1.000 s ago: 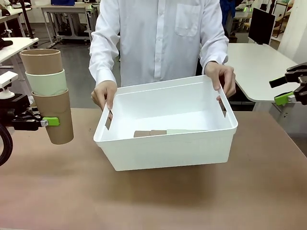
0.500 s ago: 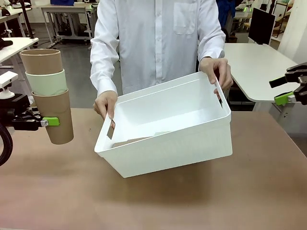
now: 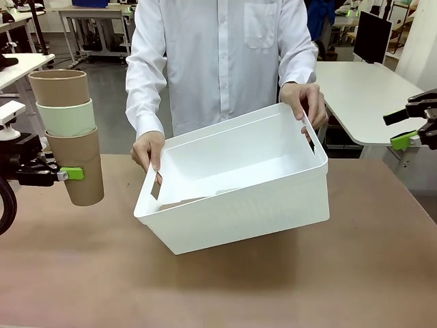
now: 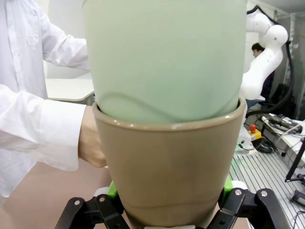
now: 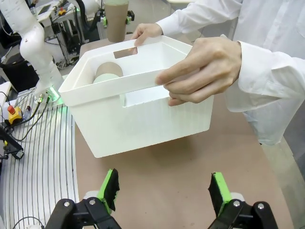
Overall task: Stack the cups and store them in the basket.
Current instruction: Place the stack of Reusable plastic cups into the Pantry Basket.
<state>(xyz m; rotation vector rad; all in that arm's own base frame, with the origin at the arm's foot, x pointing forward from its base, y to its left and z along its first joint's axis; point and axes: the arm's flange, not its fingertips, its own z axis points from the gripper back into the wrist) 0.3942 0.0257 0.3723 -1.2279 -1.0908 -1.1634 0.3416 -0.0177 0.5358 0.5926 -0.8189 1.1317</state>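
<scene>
The left pincer (image 3: 68,173) squeezes the bottom brown cup of a stack of three cups (image 3: 68,133), held up in the air well to the left of the basket (image 3: 239,198). A person's hands (image 3: 148,147) tip the basket, lifting the side far from the stack. More cups (image 5: 106,72) lie inside and could roll. The top cups could wobble off if the arm jerks. The right pincer (image 5: 164,193) is wide and holds nothing, just right of the basket.

You have the white basket (image 3: 239,205) mid-table, tilted, its left end low, with stacked cups (image 5: 107,71) lying inside. At far left, a brown-mint-brown stack of three cups (image 3: 68,133) stands upright above the table.
</scene>
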